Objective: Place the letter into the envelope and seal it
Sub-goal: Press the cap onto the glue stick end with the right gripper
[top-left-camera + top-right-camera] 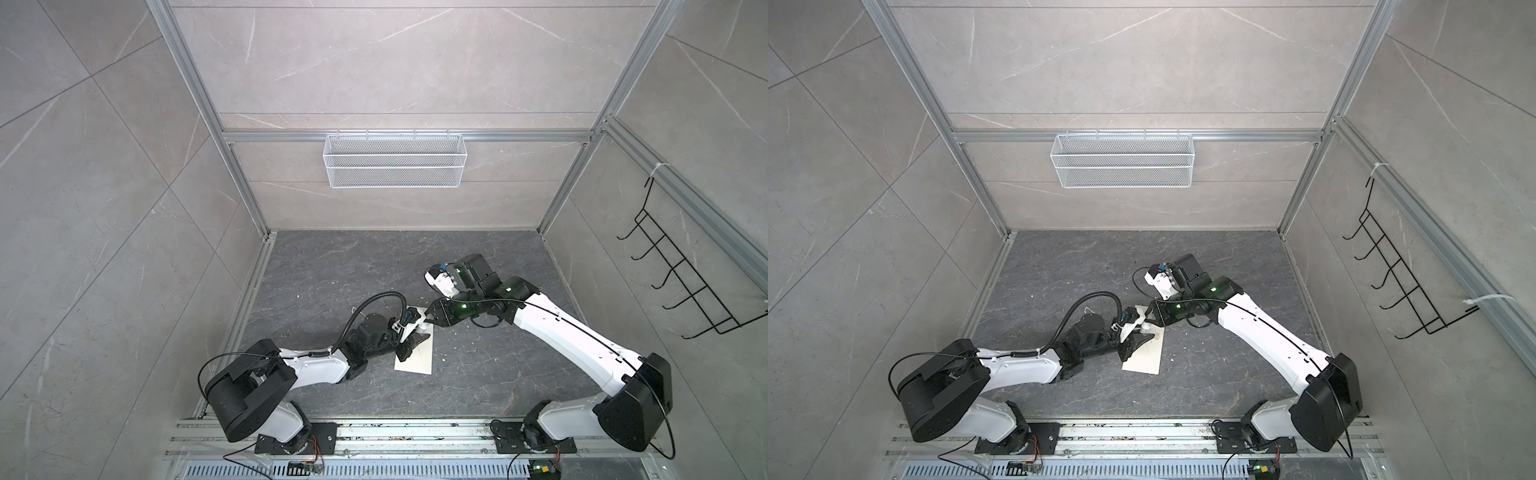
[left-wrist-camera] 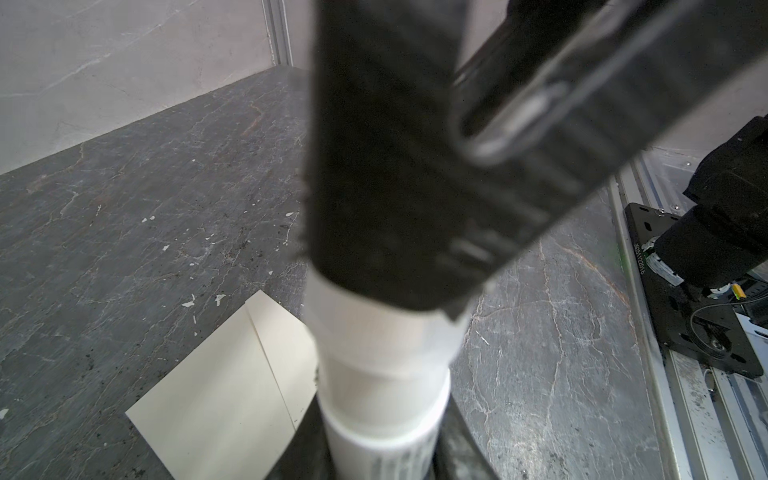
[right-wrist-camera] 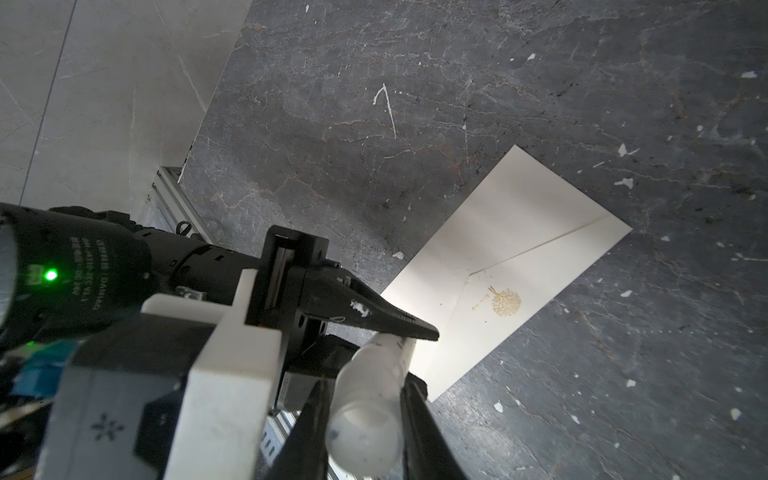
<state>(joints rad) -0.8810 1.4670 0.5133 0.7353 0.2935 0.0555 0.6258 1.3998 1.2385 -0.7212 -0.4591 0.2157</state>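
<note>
The cream-white envelope [image 1: 417, 359] [image 1: 1147, 357] lies flat on the dark table, flap folded down, with a gold emblem [image 3: 505, 302] on the flap face [image 3: 519, 249]. One end of it shows in the left wrist view [image 2: 216, 395]. The letter is out of view. A small white tube [image 2: 384, 365] [image 3: 368, 399] hangs just above the envelope's far end, between both grippers. My left gripper [image 1: 415, 343] [image 2: 382, 457] is shut on the tube's body. My right gripper [image 1: 432, 319] [image 3: 363, 388] is opening around its translucent cap end.
A white wire basket [image 1: 392, 160] hangs on the back wall and a black wire hook rack [image 1: 681, 270] on the right wall. Aluminium rails [image 1: 374, 434] run along the front edge. Small white flecks [image 3: 623, 183] dot the table around the envelope.
</note>
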